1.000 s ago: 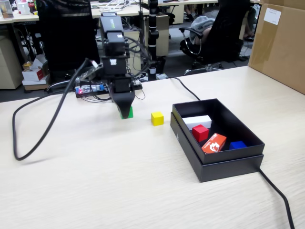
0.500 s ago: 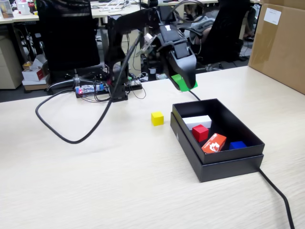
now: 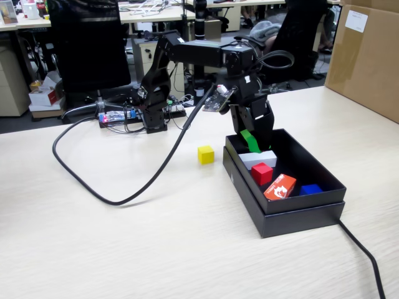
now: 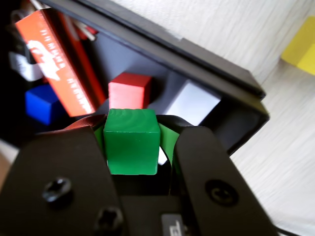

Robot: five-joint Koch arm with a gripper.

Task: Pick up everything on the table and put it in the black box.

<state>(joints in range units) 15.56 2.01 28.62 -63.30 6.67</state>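
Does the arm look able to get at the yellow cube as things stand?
Probably not yet: the pincer is shut on the green cube over the black box. Otherwise the yellow cube sits alone on open table, nothing crowding it.

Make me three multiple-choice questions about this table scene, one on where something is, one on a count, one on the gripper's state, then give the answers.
1. Where is the yellow cube?
A. on the table beside the black box
B. inside the black box
C. in the gripper

2. How many red cubes are in the black box?
A. none
B. one
C. three

3. What is the gripper doing?
A. open and empty
B. shut on the green cube
C. shut on the yellow cube

Answers:
1 A: the yellow cube sits on the table, outside the black box.
2 B: one red cube.
3 B: the gripper clamps the green cube.
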